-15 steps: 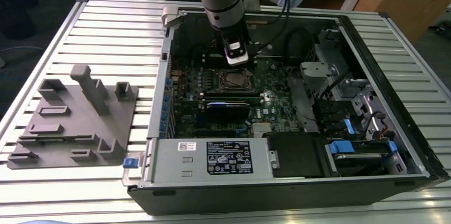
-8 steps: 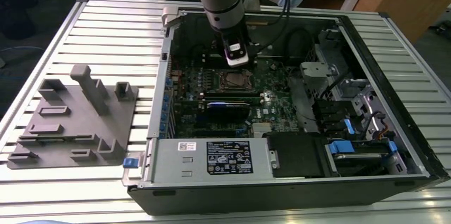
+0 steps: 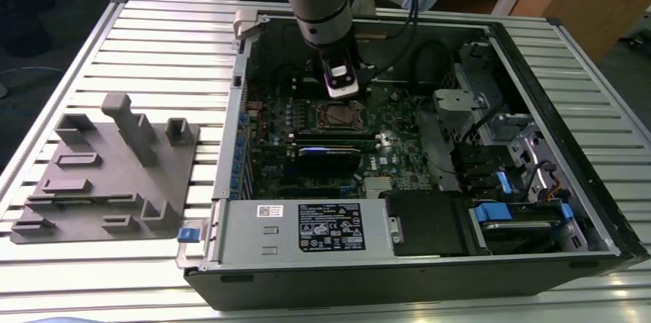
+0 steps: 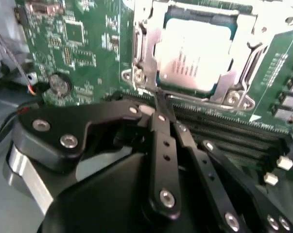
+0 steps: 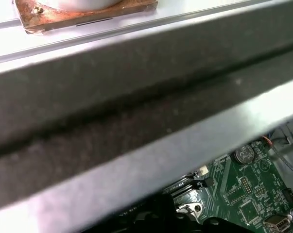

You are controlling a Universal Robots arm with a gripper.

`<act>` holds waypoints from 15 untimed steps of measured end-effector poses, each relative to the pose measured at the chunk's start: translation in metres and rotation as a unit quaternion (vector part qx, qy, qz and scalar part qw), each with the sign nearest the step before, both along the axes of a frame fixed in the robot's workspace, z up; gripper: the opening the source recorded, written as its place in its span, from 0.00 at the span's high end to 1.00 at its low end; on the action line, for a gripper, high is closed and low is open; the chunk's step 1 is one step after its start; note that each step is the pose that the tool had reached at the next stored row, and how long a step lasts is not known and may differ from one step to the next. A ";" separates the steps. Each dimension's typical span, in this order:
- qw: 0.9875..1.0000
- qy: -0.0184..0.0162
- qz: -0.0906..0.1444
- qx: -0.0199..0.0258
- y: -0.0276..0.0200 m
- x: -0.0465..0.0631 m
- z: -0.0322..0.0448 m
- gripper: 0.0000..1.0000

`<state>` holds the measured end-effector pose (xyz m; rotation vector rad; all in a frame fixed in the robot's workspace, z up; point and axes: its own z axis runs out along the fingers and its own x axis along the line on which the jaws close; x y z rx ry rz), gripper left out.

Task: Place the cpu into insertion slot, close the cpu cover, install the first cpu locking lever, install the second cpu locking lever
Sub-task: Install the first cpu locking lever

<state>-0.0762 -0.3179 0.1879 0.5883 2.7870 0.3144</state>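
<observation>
The cpu (image 4: 195, 48), a square chip with a shiny silver top, lies in the insertion slot (image 3: 334, 116) on the green board inside the open computer case. The cpu cover (image 4: 144, 48), a silver metal frame, lies flat around the chip. My gripper (image 4: 158, 99) is shut, its black fingers (image 4: 162, 145) pressed together. The fingertips sit at the socket's edge beside a corner of the frame; whether they hold anything there I cannot tell. In the exterior view the gripper (image 3: 343, 94) hangs at a slight tilt just above the socket.
Long black memory slots (image 4: 224, 126) run right beside the socket. A black card (image 3: 328, 157) and a power supply (image 3: 305, 228) lie nearer the case front. Drive bays (image 3: 508, 186) are on the exterior view's right, a grey fixture block (image 3: 102, 171) on its left. A case wall (image 5: 136, 111) is close to the wrist.
</observation>
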 end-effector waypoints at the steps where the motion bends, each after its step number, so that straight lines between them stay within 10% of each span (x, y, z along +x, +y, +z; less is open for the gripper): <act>1: 1.000 0.000 0.000 0.001 0.0000 0.000 0.0000 0.89; 15: 1.000 0.001 0.000 0.004 0.0000 0.000 0.0175 0.89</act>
